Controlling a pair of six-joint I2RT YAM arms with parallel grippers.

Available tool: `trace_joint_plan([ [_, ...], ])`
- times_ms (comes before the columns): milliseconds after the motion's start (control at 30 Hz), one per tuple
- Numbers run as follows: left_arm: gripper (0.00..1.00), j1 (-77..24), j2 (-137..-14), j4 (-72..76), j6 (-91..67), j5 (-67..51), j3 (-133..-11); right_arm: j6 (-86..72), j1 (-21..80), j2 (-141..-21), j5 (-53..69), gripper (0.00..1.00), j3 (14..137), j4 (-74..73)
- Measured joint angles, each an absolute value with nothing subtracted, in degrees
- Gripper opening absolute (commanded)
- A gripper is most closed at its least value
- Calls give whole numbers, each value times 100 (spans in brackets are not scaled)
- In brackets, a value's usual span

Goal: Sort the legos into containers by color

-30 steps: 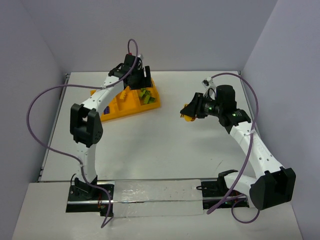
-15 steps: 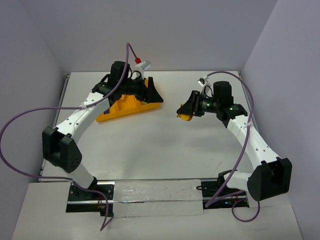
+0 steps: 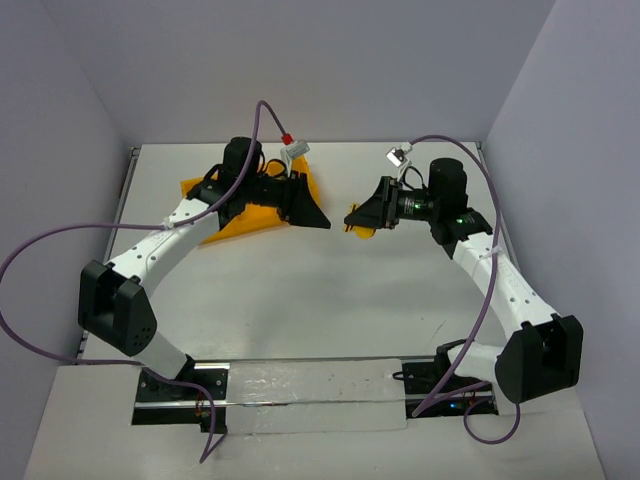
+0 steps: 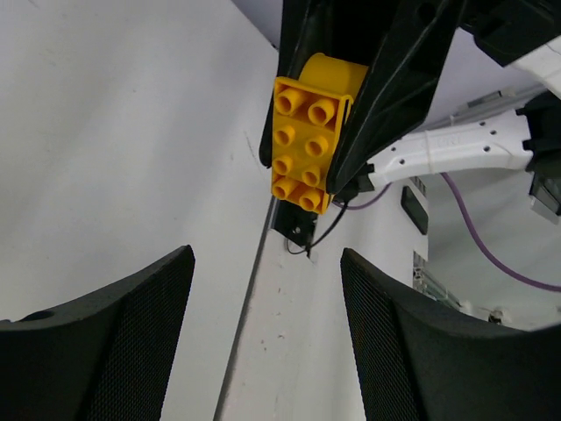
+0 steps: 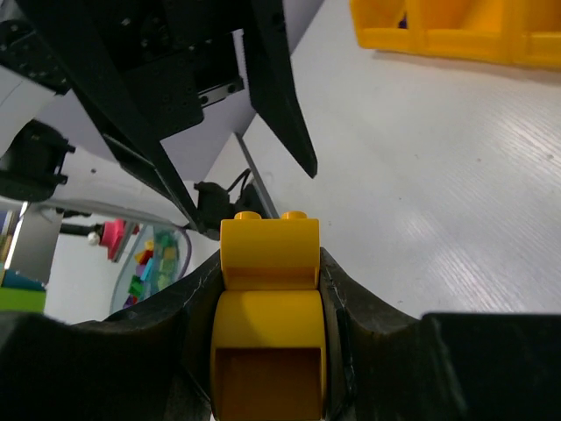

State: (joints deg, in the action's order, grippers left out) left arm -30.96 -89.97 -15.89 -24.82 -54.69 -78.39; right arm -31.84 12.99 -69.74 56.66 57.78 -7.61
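My right gripper point(image 3: 358, 220) is shut on a stack of orange-yellow legos point(image 3: 362, 226) and holds it above the table's middle, pointing left. In the right wrist view the stack point(image 5: 267, 303) sits clamped between my fingers point(image 5: 368, 307). My left gripper point(image 3: 312, 212) is open and empty, pointing right, a short gap from the stack. The left wrist view shows the studded stack point(image 4: 307, 140) straight ahead, between the right gripper's fingers point(image 4: 399, 96). The orange-yellow tray point(image 3: 232, 222) lies at the back left, mostly hidden under my left arm; its edge shows in the right wrist view point(image 5: 456, 39). Green and blue legos are visible in the clear bin beyond the table in the right wrist view.
The table's side walls rise left, right and back. The left arm's purple cable point(image 3: 60, 245) loops out to the left. A clear bin of mixed coloured bricks point(image 5: 149, 263) shows beyond the table in the right wrist view.
My left gripper has swung away from the tray to the right, ending open in front of the right gripper. My right gripper has moved left with the orange-yellow stack.
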Motion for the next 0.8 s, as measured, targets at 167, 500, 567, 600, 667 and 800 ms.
trace_joint_plan([
  [167,75,-3111,-8997,-1455,-2543,-5986,-7839,-3307,1314,-6870,5953,22,5575,-233],
  [500,74,-3375,-8997,-27,-3555,-6184,-7470,-3660,1443,-6796,6038,22,5472,427],
  [567,73,-3423,-9002,284,-3815,-6182,-7361,-3673,1465,-6796,6027,22,5472,464],
  [600,72,-3447,-9008,427,-3936,-6184,-7326,-3684,1466,-6796,6023,22,5472,484],
  [667,70,-3478,-9024,755,-4180,-6187,-7266,-3705,1473,-6795,6021,22,5472,514],
  [800,66,-3491,-9092,1300,-4578,-6197,-7184,-3726,1486,-6794,6020,22,5472,535],
])
